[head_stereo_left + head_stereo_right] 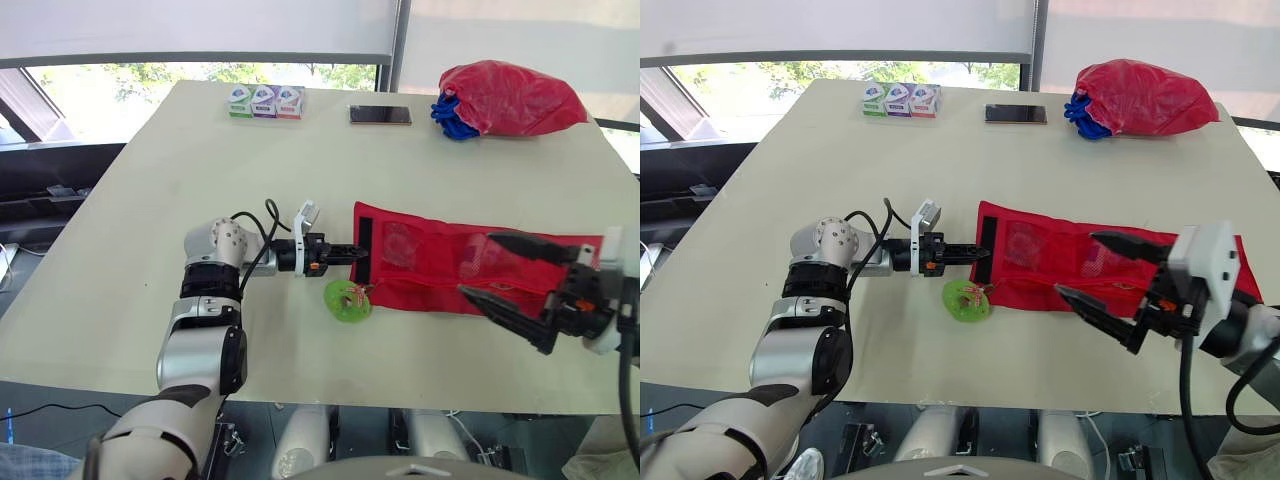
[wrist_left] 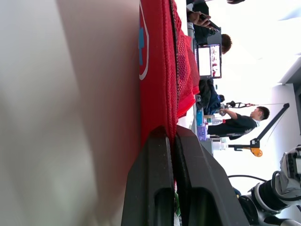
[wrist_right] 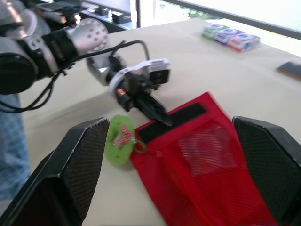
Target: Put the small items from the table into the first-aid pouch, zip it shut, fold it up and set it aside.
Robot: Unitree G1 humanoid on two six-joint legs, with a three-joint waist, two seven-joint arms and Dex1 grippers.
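Nearest, on the right, the right gripper (image 1: 475, 263) hovers above the near right part of the first-aid pouch (image 1: 420, 265), its two black fingers spread wide apart and holding nothing. Just left of it, a round green item (image 1: 347, 300) with a small red-and-white piece on top lies on the table (image 1: 200, 150), touching the pouch's near left corner. A little farther back, the left gripper (image 1: 358, 252) reaches in from the left with its fingers pressed together, pinching the pouch's left edge by the black strip (image 1: 365, 235). The red pouch lies opened out flat across the middle right of the table, mesh side up, with pale contents showing faintly through the mesh. Along the far edge sit three small boxes (image 1: 265, 102) in a row, a phone (image 1: 380, 115) to their right, and at the far right a bulging red bag (image 1: 510, 98) with a blue bundle (image 1: 452, 118) against its left side.
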